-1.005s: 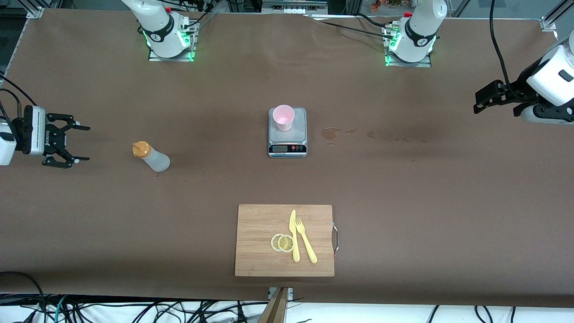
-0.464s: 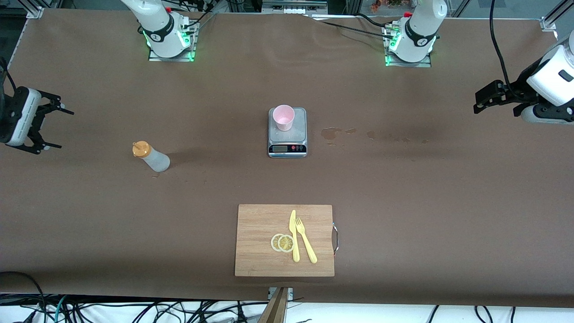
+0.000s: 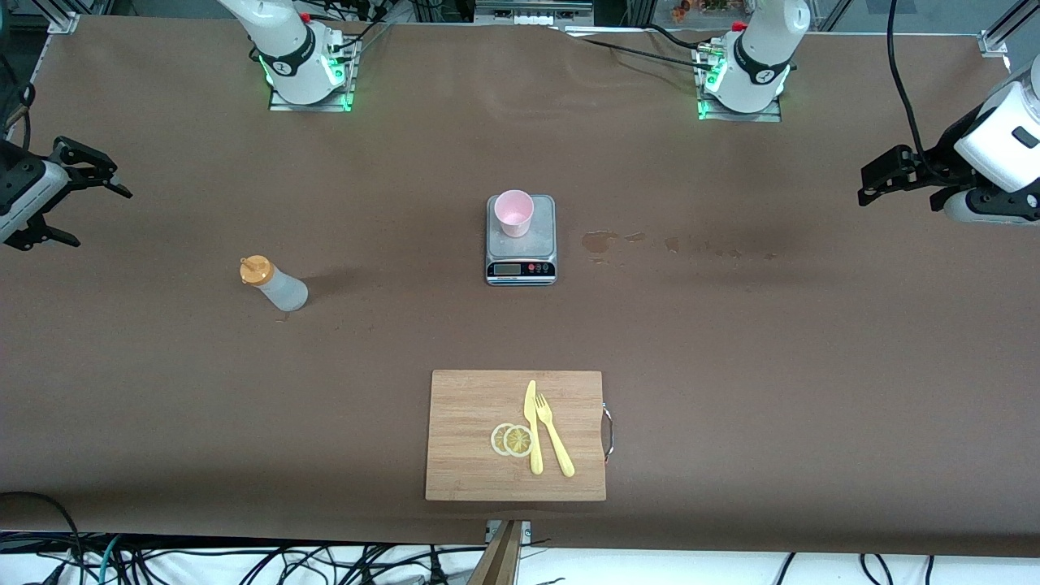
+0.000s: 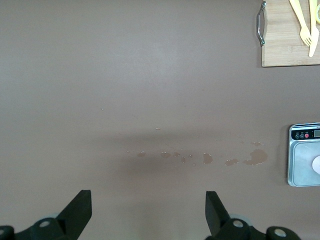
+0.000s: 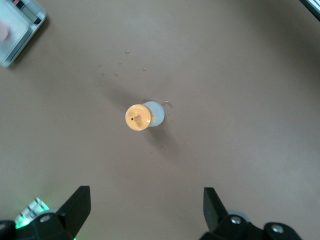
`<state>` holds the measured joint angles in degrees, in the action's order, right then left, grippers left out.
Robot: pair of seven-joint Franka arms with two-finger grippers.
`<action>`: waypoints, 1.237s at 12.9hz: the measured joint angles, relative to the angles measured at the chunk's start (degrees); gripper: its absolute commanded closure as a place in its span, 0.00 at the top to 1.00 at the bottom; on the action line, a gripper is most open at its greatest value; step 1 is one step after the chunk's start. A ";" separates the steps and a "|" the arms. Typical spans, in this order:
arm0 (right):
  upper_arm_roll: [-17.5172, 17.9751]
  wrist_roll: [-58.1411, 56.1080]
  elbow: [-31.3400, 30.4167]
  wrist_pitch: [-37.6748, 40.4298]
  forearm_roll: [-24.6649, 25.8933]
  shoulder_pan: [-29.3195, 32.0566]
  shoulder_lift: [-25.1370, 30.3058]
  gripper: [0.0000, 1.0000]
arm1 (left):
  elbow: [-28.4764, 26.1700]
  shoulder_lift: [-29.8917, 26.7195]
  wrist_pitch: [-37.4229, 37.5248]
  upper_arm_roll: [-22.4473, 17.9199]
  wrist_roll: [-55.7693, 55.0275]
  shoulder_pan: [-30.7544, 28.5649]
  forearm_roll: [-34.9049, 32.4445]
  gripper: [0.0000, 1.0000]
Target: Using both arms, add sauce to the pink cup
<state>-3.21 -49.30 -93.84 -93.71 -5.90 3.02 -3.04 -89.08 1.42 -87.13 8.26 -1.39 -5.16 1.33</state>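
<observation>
A small pale pink plastic cup (image 3: 514,212) stands upright on the steel plate of a grey digital kitchen scale (image 3: 521,262) at mid-table; its inside looks empty, though the view is too distant to be sure. A translucent whitish-grey squeeze bottle with an orange nozzle cap (image 3: 273,283) stands on the brown table (image 3: 731,341), toward the right arm's end, well apart from the cup; its contents cannot be made out. Nearer the front camera, a bamboo cutting board (image 3: 471,439) carries two lemon slices (image 3: 512,439), a yellow plastic knife (image 3: 533,427) and a yellow plastic fork (image 3: 553,435). The right gripper (image 3: 77,195) hangs over its table end, jaws apart, holding nothing. The left gripper (image 3: 881,175) waits over its own end, jaws spread, empty.
</observation>
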 measured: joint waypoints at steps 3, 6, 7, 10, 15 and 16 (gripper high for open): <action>0.02 11.75 0.00 -1.05 1.40 -1.20 0.77 1.00 | 0.00 0.09 0.52 0.07 0.00 0.00 0.00 1.00; 0.02 22.73 0.02 -1.28 3.09 -1.91 2.95 1.00 | 0.00 0.33 0.53 0.08 0.00 0.00 0.00 1.00; 0.01 25.37 0.01 -0.99 3.76 -2.11 3.71 1.00 | 0.00 0.39 0.53 0.08 0.00 0.00 0.00 1.00; -0.07 30.41 0.02 1.11 5.91 -3.30 4.68 1.00 | 0.00 0.43 0.53 0.09 0.00 0.00 0.00 1.00; -0.09 32.48 1.19 2.23 6.26 -3.80 4.98 1.00 | 0.00 0.43 0.53 0.09 0.00 0.00 0.00 1.00; -0.11 33.04 1.24 2.34 6.26 -3.80 4.98 1.00 | 0.00 0.43 0.53 0.09 0.00 0.00 0.00 1.00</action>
<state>-3.32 -16.26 -92.60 -91.36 0.36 -0.77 1.95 -89.08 1.86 -86.60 8.36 -1.39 -5.16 1.33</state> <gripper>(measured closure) 0.000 0.000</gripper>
